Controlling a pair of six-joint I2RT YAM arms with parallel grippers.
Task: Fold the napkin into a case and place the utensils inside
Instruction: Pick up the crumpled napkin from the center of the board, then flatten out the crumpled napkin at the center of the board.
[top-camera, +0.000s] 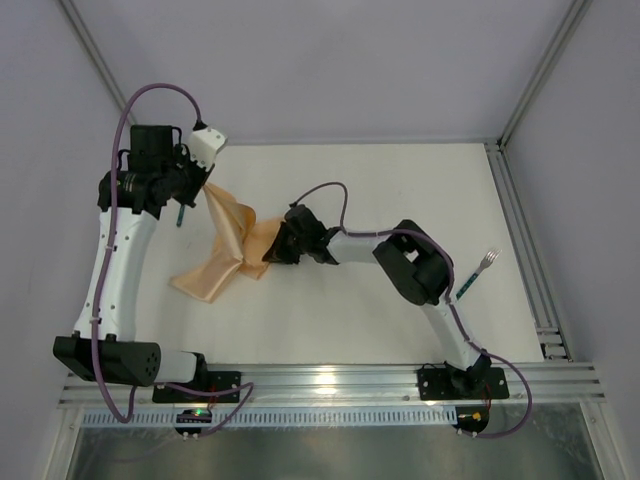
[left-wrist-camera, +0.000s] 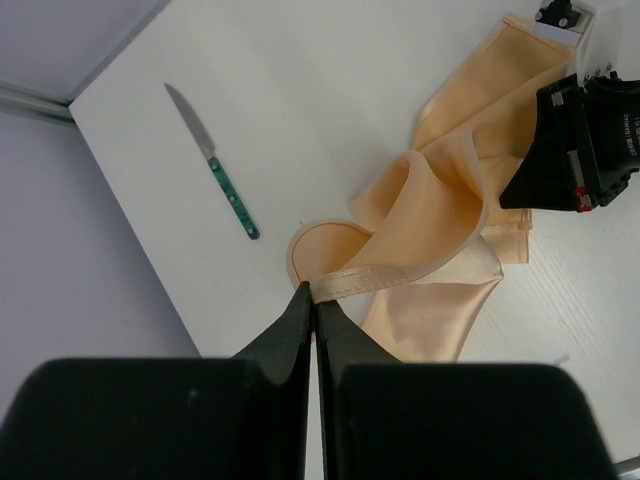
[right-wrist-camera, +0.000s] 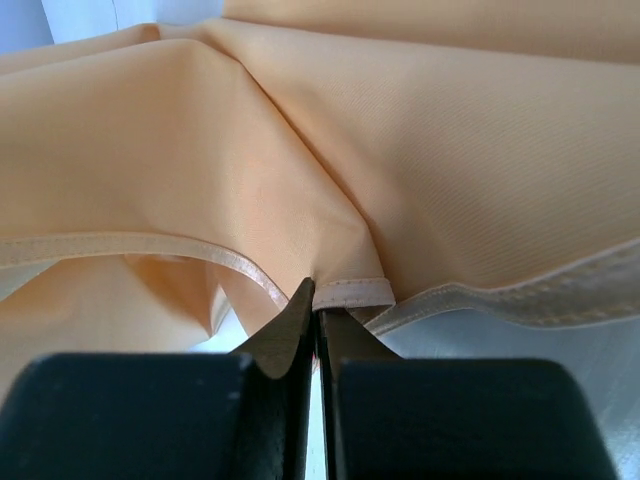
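Note:
The peach-orange napkin (top-camera: 228, 250) hangs crumpled between both grippers, partly resting on the white table; it is not a case. My left gripper (top-camera: 205, 183) is shut on its hemmed edge (left-wrist-camera: 380, 278) and holds that edge up at the far left. My right gripper (top-camera: 270, 250) is shut on another hem (right-wrist-camera: 350, 292) at the napkin's right side. The knife (left-wrist-camera: 212, 162), with a teal handle and a silver blade, lies on the table left of the napkin; in the top view only a bit of it (top-camera: 181, 217) shows beside the left arm. The fork (top-camera: 476, 271) lies at the right.
The table (top-camera: 380, 190) has a metal rail (top-camera: 525, 250) along its right side and grey walls behind and to the left. The right arm's elbow (top-camera: 415, 262) stands close to the fork.

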